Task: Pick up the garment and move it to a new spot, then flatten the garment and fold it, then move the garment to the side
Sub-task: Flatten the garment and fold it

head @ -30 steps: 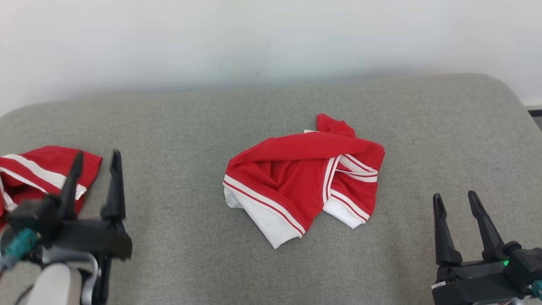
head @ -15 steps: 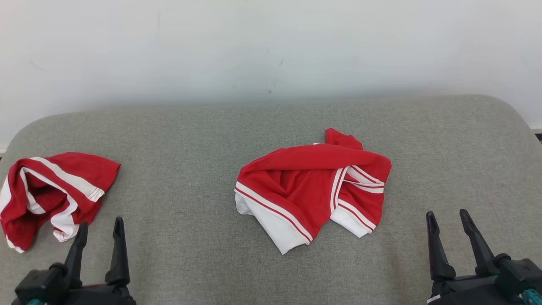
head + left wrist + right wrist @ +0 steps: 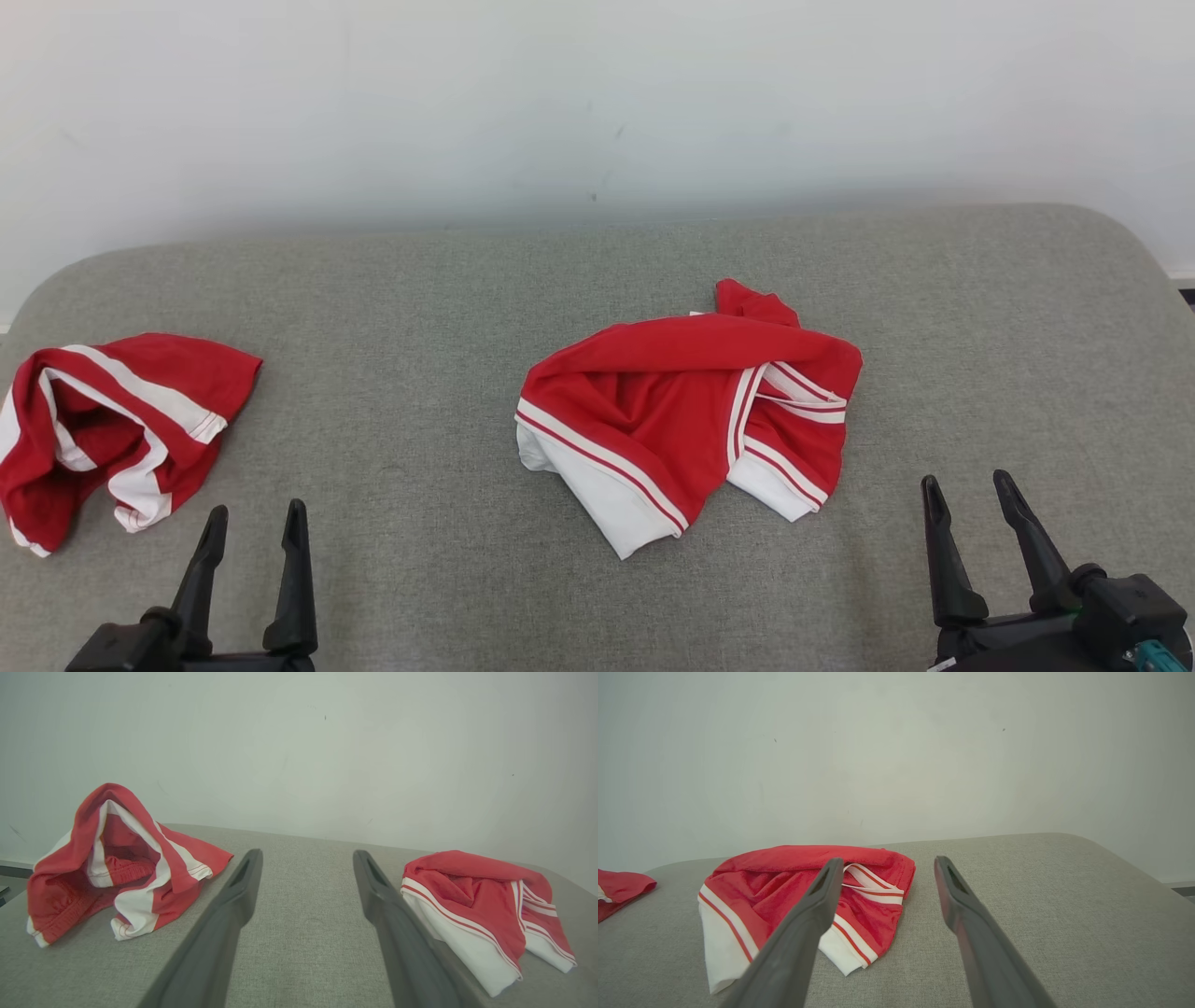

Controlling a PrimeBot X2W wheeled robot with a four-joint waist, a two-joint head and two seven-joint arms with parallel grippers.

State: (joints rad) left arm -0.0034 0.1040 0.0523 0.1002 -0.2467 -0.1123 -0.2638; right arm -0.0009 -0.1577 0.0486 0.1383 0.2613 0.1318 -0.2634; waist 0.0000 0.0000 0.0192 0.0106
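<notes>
Garment [image 3: 686, 411] lies crumpled at center; left gripper [image 3: 259, 509] at seven o'clock, right gripper [image 3: 965, 478] at five, both spread wide, empty.

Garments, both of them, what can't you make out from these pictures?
Middle garment: crumpled, its own folds hide its shape in all views.
Right wrist view: a finger of the right gripper covers part of it.
Left garment: cut off by the left edge in the head and right wrist views.

Red-white garment [image 3: 653, 411] crumpled at centre; second red-white garment [image 3: 140, 411] bunched far left.
</notes>
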